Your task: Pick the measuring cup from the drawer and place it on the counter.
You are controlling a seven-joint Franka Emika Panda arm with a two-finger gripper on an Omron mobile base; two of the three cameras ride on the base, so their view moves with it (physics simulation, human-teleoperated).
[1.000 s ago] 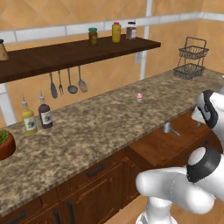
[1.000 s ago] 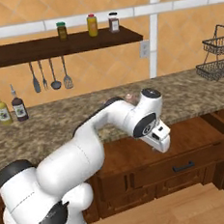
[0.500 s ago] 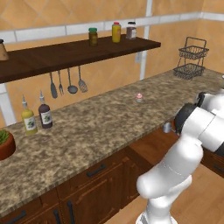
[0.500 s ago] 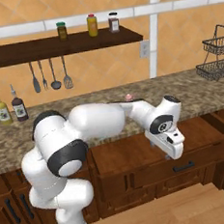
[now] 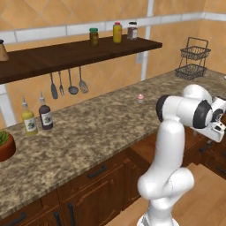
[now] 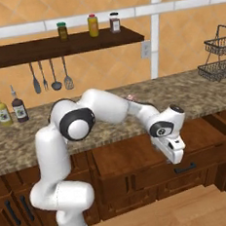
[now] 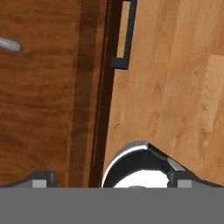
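The long speckled brown-grey granite worktop (image 6: 206,93) is unchanged. Over the open reddish-brown wooden drawer (image 6: 124,155), the white arm has swung further out since half a second ago, elbow bent, wrist pointing down. Its end effector (image 6: 176,154) hangs above the drawer's front edge; whether it is open cannot be told. In the hand view a silver-grey handle tip (image 7: 9,44), probably the measuring cup's, lies on the drawer bottom.

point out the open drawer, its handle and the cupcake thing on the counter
drawer (image 6: 124,155): right base view, bare bottom.
handle (image 7: 124,41): hand view, middle of dark bar.
cupcake (image 5: 140,98): left base view, its body.
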